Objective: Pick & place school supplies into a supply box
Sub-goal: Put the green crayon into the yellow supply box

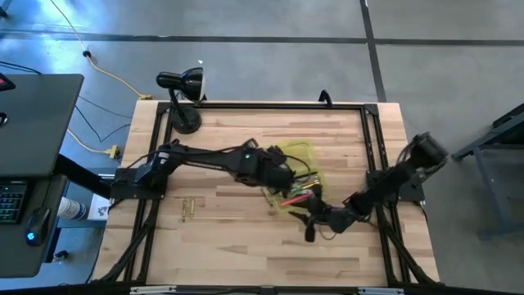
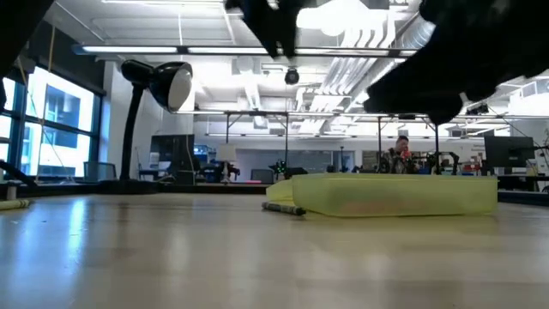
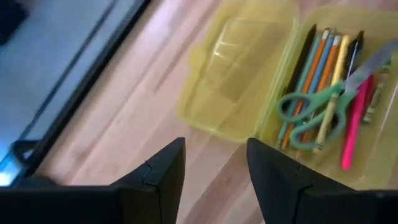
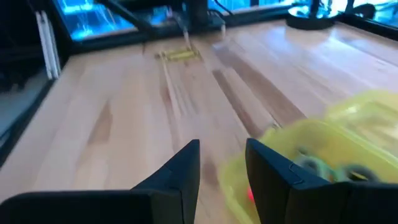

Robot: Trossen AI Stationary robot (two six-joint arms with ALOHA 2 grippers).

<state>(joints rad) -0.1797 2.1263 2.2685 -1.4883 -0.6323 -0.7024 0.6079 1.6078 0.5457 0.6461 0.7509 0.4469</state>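
On the wooden counter (image 1: 237, 242), the open supply box (image 3: 249, 93) holds pens (image 3: 323, 62) and scissors (image 3: 311, 109), both grippers' fingers (image 3: 161, 174) apart and empty.

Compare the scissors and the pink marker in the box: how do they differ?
The scissors have green looped handles and a grey blade; the marker is one plain pink stick. The scissors lie slanted across the pens; the marker lies along the box beside them. Both rest inside the open box, with neither pincer touching them.
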